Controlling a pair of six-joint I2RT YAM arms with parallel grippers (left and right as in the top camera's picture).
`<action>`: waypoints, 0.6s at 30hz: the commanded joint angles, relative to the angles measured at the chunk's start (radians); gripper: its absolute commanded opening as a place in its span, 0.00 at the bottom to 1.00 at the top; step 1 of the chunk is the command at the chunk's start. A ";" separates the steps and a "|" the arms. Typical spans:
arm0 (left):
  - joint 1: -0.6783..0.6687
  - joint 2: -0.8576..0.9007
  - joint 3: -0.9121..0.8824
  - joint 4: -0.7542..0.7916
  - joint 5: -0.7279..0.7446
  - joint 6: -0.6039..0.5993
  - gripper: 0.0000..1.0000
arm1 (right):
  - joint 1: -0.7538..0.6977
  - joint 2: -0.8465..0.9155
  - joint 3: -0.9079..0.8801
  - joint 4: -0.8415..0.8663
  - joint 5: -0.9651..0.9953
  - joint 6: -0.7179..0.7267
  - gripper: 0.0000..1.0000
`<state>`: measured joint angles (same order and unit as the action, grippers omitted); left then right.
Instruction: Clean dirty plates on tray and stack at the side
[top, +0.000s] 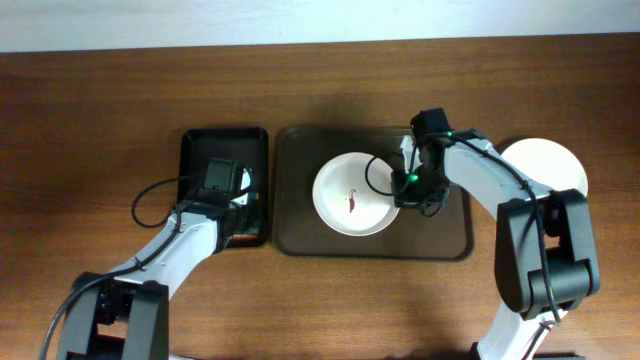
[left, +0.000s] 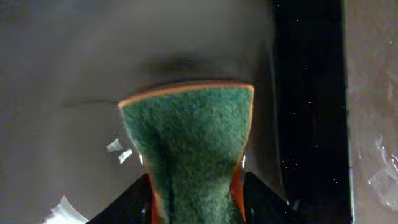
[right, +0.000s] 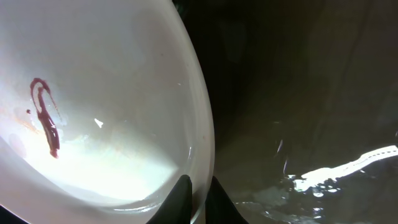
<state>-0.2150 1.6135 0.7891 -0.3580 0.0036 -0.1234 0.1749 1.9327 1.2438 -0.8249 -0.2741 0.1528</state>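
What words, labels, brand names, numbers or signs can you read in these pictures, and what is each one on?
None: no word, label, brand, number or sign is readable in any view. The white bowl bears only a dark-red smear, not writing; the green sponge, brown tray and black tray show no markings.

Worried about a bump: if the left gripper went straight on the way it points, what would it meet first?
The left gripper grips a green sponge whose far edge leads, so that edge would press the black tray floor first. The gap, if any, is unclear.
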 joint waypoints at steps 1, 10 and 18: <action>0.002 -0.009 0.012 -0.027 0.041 0.005 0.28 | 0.003 -0.022 -0.007 0.003 -0.002 -0.005 0.11; 0.005 -0.011 0.029 -0.019 0.008 0.004 0.00 | 0.003 -0.022 -0.007 0.000 -0.002 -0.005 0.11; 0.017 -0.121 0.097 -0.008 0.003 0.005 0.00 | 0.003 -0.022 -0.007 0.000 -0.002 -0.005 0.11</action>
<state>-0.2031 1.5841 0.8455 -0.3828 0.0181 -0.1204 0.1757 1.9327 1.2438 -0.8253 -0.2741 0.1535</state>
